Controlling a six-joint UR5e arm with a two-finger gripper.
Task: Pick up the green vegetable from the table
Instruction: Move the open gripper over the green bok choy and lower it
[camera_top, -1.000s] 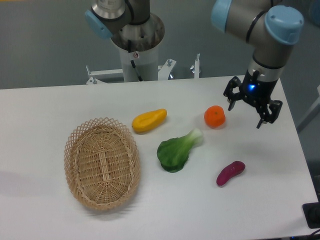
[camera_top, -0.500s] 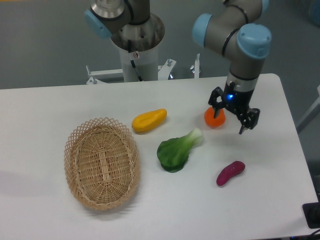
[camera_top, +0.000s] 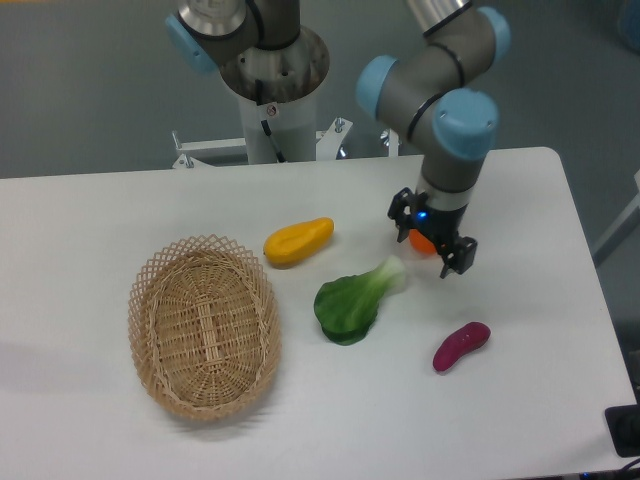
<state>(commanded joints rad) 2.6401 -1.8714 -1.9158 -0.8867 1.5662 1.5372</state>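
The green vegetable (camera_top: 352, 303) lies on the white table (camera_top: 80, 220) near the middle, its dark leafy head toward the front and its pale stem pointing up-right. My gripper (camera_top: 424, 247) hangs open and empty just to the right of the stem tip, above the table, partly covering an orange fruit (camera_top: 421, 243). It is apart from the vegetable.
A yellow oblong fruit (camera_top: 298, 240) lies up-left of the vegetable. A purple eggplant-like piece (camera_top: 461, 345) lies to the lower right. A wicker basket (camera_top: 203, 325) stands at the left. The robot base (camera_top: 272, 90) rises behind the table.
My gripper has moved left and slightly forward from the table's right side, passing in front of the orange fruit toward the vegetable's stem. The objects have not moved.
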